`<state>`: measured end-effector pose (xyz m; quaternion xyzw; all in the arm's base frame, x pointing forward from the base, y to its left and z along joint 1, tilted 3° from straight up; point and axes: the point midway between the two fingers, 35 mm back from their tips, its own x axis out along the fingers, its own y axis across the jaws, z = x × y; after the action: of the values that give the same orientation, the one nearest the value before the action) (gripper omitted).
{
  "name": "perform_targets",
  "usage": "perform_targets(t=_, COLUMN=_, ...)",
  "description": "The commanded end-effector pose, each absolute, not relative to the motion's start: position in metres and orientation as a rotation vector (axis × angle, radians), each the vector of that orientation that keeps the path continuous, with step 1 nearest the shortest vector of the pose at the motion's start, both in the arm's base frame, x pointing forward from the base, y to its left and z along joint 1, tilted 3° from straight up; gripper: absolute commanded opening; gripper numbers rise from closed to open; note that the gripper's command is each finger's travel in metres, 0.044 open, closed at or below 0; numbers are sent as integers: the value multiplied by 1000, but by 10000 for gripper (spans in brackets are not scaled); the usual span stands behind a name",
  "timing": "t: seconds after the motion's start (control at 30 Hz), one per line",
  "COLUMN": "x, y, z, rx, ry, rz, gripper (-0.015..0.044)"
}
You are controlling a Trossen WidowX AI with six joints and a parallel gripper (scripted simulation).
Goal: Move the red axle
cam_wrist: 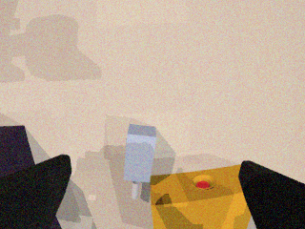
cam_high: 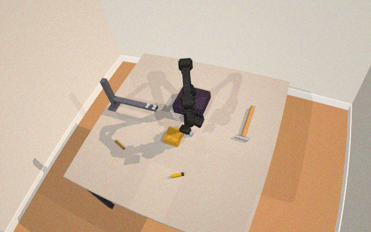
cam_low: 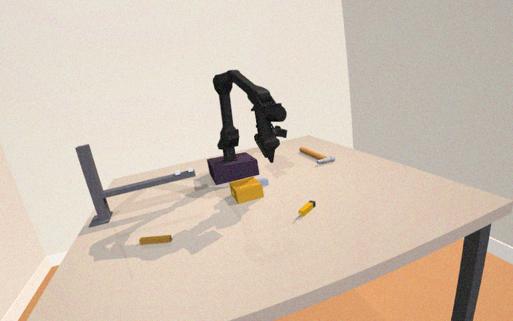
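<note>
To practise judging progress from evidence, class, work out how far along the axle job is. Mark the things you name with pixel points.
Done: nothing yet; the red axle (cam_wrist: 203, 184) shows in the bore of the yellow beam (cam_high: 172, 137) (cam_low: 247, 191) (cam_wrist: 200, 210).
In hand: nothing; the open gripper (cam_high: 187, 132) (cam_low: 271, 160) (cam_wrist: 156, 170) hangs above, apparently approaching.
Left: draw the axle out, set it in the bracket's white V-blocks (cam_high: 151, 106) (cam_low: 183, 172), both bare, then withdraw.

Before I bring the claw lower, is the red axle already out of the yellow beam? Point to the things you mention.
No, the wrist view shows the red axle's end (cam_wrist: 203, 184) sitting in the round hole of the yellow beam (cam_high: 172, 136) (cam_low: 247, 190) (cam_wrist: 202, 210).
</note>
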<state>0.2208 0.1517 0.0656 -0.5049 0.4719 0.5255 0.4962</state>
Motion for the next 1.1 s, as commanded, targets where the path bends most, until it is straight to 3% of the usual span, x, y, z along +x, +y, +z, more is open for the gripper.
perform_targets(t=0.0, x=214, y=113, z=52, rx=-1154, ry=1198, rz=1235, gripper=440)
perform_targets(t=1.07, x=212, y=114, z=-16, rx=-1150, ry=1202, rz=1232, gripper=440)
